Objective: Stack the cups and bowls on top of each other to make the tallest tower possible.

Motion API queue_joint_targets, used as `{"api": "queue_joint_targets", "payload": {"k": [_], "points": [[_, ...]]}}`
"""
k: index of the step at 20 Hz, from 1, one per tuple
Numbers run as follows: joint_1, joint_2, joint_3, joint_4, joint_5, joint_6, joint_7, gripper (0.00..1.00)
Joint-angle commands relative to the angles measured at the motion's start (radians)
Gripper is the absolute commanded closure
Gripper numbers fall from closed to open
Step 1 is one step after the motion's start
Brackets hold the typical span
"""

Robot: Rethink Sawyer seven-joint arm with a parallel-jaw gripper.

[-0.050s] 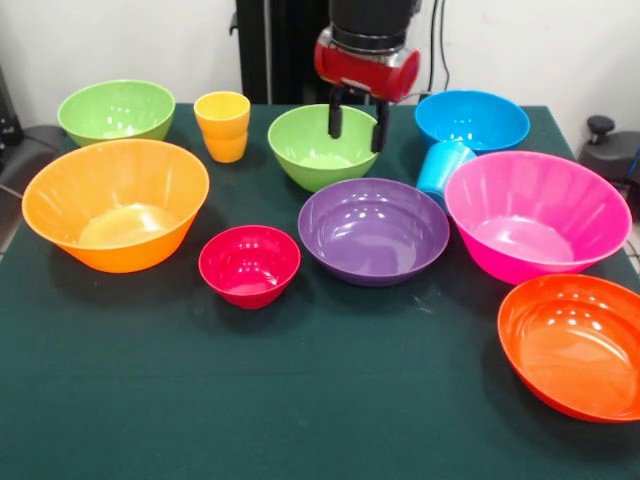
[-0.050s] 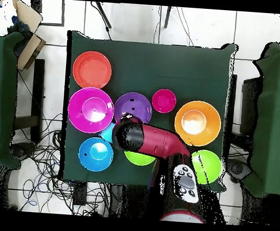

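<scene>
My gripper (image 1: 357,128) hangs open and empty over the back part of the purple bowl, fingertips just above its rim. Behind that bowl stands the middle green one, left of it the yellow-orange cup (image 1: 222,125), then the other green bowl (image 1: 116,110). The light blue cup (image 1: 443,166) lies tilted between the blue bowl (image 1: 472,118) and the pink bowl (image 1: 535,215). In front sit the purple bowl (image 1: 373,230), crimson bowl (image 1: 249,265), large orange bowl (image 1: 115,205) and red-orange bowl (image 1: 575,345). Each stands singly; no tower shows. In the overhead view the arm (image 2: 158,142) hides the gripper and yellow-orange cup.
The dark green tablecloth (image 1: 300,400) is bare along its front strip. A black knobbed object (image 1: 603,140) sits off the table's right edge. Overhead, green side tables (image 2: 0,98) flank the table and cables (image 2: 41,155) lie on the floor.
</scene>
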Motion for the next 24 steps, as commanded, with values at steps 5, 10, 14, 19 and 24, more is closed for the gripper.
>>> {"api": "queue_joint_targets", "payload": {"k": [5,10,14,19,24], "points": [[0.064,0.104,0.072,0.005,-0.117,-0.052,0.003,0.0],[0.126,0.124,-0.021,-0.057,-0.137,0.03,0.014,0.0],[0.159,0.123,-0.03,-0.041,-0.114,0.057,0.045,0.0],[0.224,0.141,-0.082,-0.034,-0.108,0.018,0.079,0.0],[0.28,0.191,-0.158,-0.064,-0.127,-0.044,0.086,0.0]]}}
